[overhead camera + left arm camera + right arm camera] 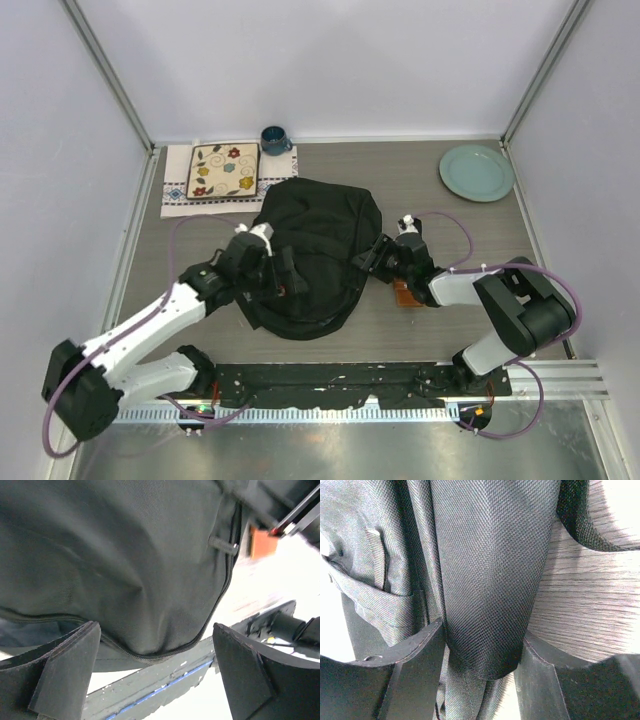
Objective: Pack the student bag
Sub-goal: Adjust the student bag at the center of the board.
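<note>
Left pincer (156, 640) gapes wide at the student bag's (315, 250) zipped edge; right pincer (484, 635) straddles a fold, grip unclear.

The student bag (315, 255) is matt black woven cloth. In the right wrist view its weave shows as a fine, grainy, nylon-like texture with a faint sheen, and its strap (585, 525) is coarser webbing. The zip (227, 575) has small dark teeth and a ribbed fabric pull. The tabletop (420, 200) looks like grey wood-grain laminate, smooth and matt. The plate (476, 172) is pale green and glossy, ceramic by its look. The mug (274, 139) is dark blue and glazed. The mat (178, 190) is white cloth with a stitched border. The jaws in both wrist views are matt black, rough at the edges.
</note>
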